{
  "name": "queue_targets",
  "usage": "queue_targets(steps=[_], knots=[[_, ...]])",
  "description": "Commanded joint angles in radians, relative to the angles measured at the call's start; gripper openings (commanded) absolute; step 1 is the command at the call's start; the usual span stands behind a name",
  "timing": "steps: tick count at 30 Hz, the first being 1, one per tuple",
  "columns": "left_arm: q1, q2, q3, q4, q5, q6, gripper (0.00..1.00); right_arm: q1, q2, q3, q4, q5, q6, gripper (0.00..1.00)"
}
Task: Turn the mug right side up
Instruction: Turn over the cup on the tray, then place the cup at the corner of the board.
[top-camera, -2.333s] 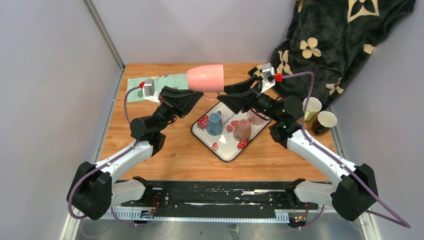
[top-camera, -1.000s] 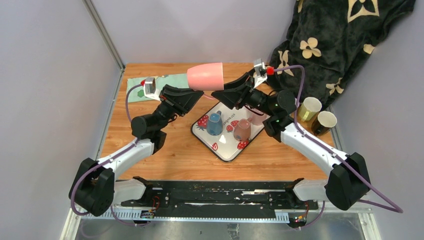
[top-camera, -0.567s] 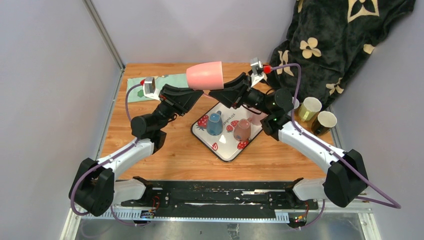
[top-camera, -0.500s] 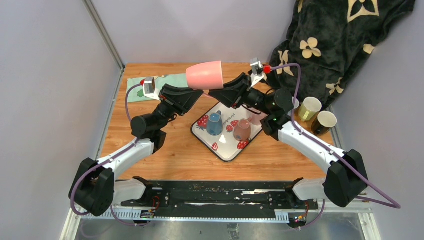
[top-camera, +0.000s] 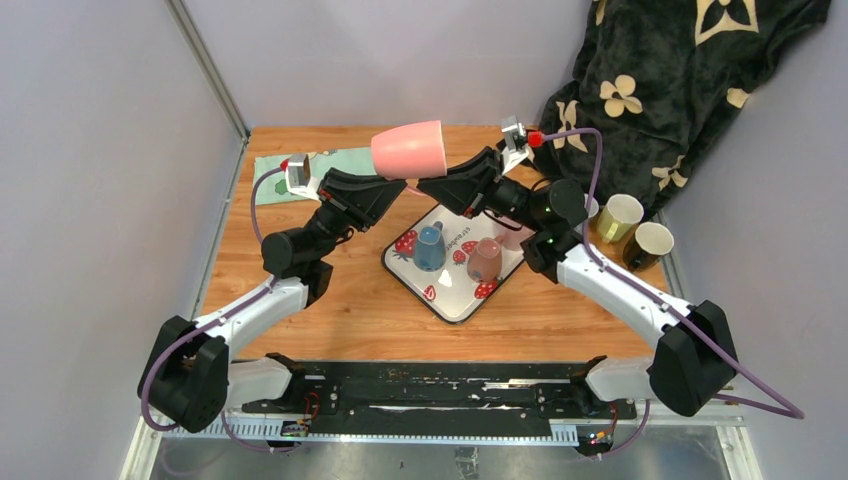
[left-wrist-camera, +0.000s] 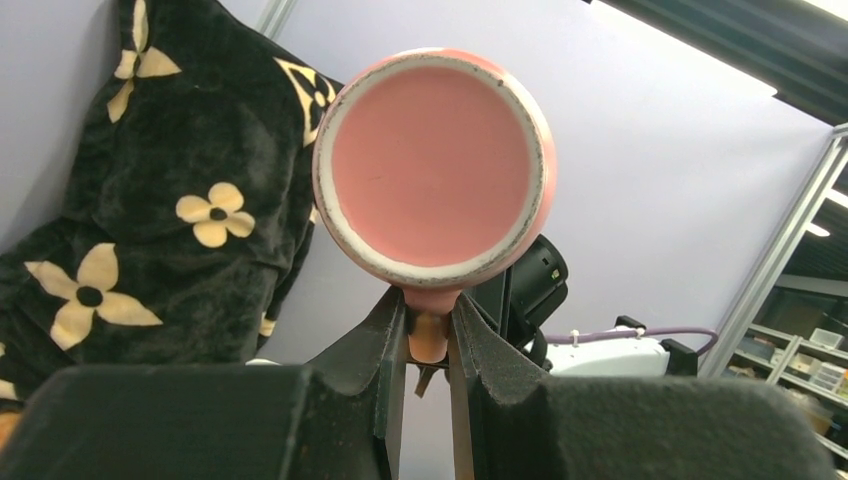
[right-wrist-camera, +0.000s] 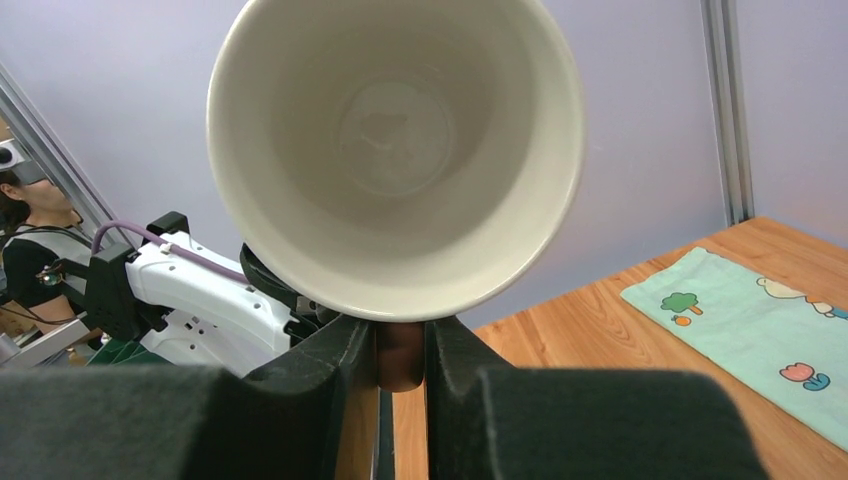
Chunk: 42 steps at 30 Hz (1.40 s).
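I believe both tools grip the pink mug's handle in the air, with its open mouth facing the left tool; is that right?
Not quite: the mouth of the pink mug faces the right tool. The right wrist view looks into its cream inside; the left wrist view shows its closed base. That tool and the left tool both grip its handle in the air.
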Motion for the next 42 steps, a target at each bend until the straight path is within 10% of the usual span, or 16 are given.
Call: queue_targets(steps=[1,13,34,42], knots=[[0.000,-0.008,0.019,0.091,0.024,0.006,0.21,0.011,-0.056,0.003,0.038,0.067,-0.018,0.00],[0.000,-0.018,-0.001,0.074,0.025,0.015,0.48,0.012,-0.100,-0.004,-0.006,0.090,-0.045,0.00],[-0.002,-0.026,-0.056,-0.028,0.055,0.083,0.58,0.011,-0.211,-0.023,-0.127,0.145,-0.149,0.00],[0.000,-0.147,-0.009,-0.492,0.049,0.394,0.59,0.011,-0.320,-0.016,-0.377,0.288,-0.309,0.00]])
